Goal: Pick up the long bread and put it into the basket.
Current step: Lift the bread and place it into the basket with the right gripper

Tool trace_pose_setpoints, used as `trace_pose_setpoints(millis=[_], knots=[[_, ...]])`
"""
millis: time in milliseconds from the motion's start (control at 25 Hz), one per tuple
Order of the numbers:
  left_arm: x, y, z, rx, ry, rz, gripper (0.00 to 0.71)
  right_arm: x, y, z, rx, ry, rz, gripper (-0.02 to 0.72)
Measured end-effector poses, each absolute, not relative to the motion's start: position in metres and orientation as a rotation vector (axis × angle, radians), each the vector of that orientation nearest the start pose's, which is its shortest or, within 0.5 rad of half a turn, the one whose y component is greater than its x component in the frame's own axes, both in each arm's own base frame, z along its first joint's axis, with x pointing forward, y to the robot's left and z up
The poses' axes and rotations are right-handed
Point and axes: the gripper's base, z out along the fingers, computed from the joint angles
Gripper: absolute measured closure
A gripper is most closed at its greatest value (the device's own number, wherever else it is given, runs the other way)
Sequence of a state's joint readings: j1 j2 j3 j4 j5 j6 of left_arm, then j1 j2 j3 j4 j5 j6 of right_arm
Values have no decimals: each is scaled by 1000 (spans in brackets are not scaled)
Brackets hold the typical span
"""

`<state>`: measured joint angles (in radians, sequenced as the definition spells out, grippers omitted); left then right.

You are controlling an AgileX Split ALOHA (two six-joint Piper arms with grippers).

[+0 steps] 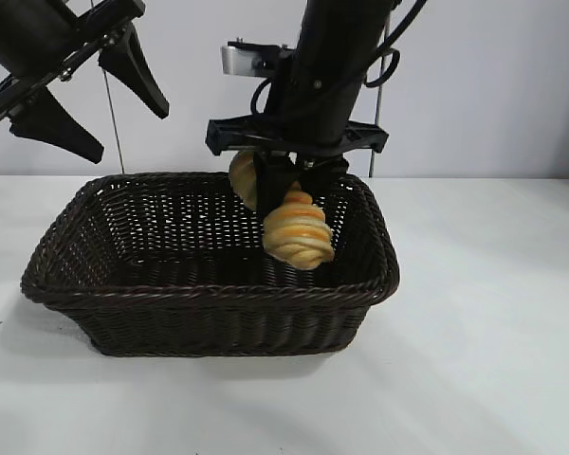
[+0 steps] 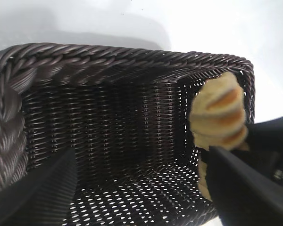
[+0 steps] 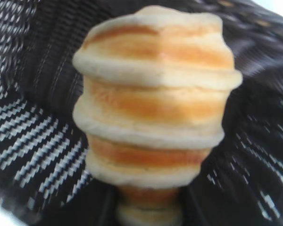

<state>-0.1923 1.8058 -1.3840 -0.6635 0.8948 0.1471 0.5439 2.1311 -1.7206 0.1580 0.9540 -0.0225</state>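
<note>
The basket (image 1: 209, 284) is set on the white bench (image 1: 493, 360), nothing blocking its open mouth. Above its right half the right pincer (image 1: 286, 190) is clamped around the middle of the long bread (image 1: 299, 232), judged light and soft, best held mid-length. The left pincer (image 1: 85, 90) is held apart above the basket's left rim.

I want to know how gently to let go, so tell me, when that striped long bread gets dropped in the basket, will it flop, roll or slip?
The long bread probably stays stiff: held in the right claw near its middle, neither end sags. Its rounded ends and ridged sides suggest it may roll slightly on landing, though the basket walls should contain it. Slipping seems unlikely.
</note>
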Motion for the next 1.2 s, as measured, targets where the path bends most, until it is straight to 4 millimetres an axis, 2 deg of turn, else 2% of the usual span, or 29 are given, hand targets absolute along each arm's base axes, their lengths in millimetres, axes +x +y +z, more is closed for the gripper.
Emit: trace_pose_setpoints(millis=[160, 240, 360, 480, 720, 880, 1200], knots=[[367, -116, 256, 6, 2709, -827, 160, 383, 245, 197, -701, 2789, 313, 449], [367, -116, 256, 6, 2709, -827, 160, 383, 245, 197, -700, 2789, 314, 367], [367, -116, 256, 6, 2709, -827, 160, 383, 245, 197, -700, 2789, 314, 178], [367, -116, 256, 6, 2709, -827, 160, 383, 245, 197, -706, 2787, 313, 110], [367, -116, 256, 6, 2709, -827, 160, 382, 245, 197, -711, 2799, 310, 92], [366, -116, 255, 11, 2718, -832, 160, 382, 246, 205, -724, 2810, 309, 92], [365, -117, 255, 16, 2728, -836, 160, 388, 247, 254, -770, 2778, 280, 92]])
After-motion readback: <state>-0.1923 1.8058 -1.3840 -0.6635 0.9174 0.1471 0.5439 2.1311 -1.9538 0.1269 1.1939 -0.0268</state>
